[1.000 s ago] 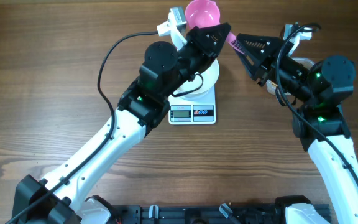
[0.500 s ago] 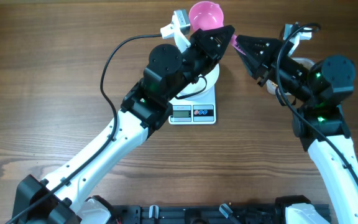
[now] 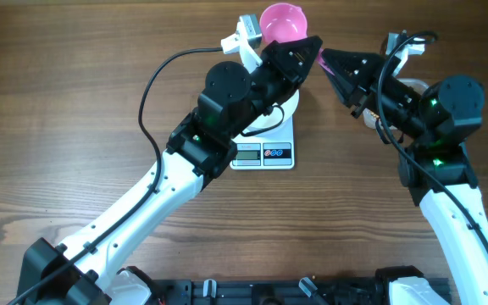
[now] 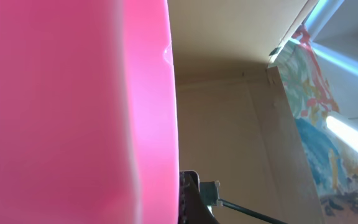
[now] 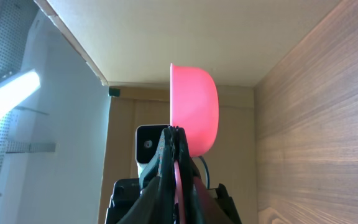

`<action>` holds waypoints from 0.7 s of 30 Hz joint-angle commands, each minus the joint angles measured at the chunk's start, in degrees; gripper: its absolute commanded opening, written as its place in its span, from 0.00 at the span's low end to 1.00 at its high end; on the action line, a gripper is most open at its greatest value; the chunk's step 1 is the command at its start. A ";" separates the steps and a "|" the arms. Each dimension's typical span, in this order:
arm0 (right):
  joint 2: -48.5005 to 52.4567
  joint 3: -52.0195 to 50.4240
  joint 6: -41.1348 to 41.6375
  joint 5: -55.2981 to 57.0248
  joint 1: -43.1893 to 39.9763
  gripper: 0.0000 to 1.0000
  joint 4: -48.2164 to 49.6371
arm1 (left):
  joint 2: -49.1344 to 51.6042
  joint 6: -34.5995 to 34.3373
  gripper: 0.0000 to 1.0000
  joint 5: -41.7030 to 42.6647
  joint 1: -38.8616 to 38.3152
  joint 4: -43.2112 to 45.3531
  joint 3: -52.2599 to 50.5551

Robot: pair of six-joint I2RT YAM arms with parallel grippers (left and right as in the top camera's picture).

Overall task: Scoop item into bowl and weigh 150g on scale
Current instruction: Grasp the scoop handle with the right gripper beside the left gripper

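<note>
Wooden table [image 3: 74, 102]: the white bowl [image 3: 287, 105] sits on the scale [image 3: 263, 154], half under the left arm. Left gripper [image 3: 310, 47] is clamped on the pink scoop [image 3: 280, 19], and the right gripper [image 3: 328, 55] is closing on its handle.

I can read nothing here. The scale [image 3: 285, 135] lies behind my left fingers [image 3: 308, 46]; its grey display [image 3: 248, 154] and dark buttons [image 3: 277, 153] are too small to make out.

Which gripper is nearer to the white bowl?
Left. The left gripper reaches over the bowl's far side; the right gripper is off to the bowl's right. Only the left one holds the pink scoop so far.
</note>
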 commanded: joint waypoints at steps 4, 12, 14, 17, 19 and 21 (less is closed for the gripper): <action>-0.09 1.51 0.28 0.13 0.17 0.10 0.17 | 0.44 -0.11 0.04 -1.42 -0.17 0.02 0.55; -0.09 1.51 0.26 0.11 0.17 0.05 0.17 | 0.42 -0.11 0.06 -1.62 -0.17 0.02 0.55; -0.11 1.51 0.11 0.13 0.17 0.05 0.17 | 0.42 -0.11 0.22 -1.60 -0.20 0.02 0.55; -0.11 1.51 -2.78 0.24 0.15 0.05 0.17 | 0.42 -0.09 0.42 -1.62 -0.17 -0.11 0.55; -0.11 1.51 -4.39 0.57 0.15 0.05 -0.07 | 0.42 -0.04 0.64 -1.62 -0.17 -0.85 0.55; -0.11 1.51 -5.18 1.09 0.11 0.05 -0.07 | 0.42 0.13 0.75 -1.60 -0.17 -2.14 0.55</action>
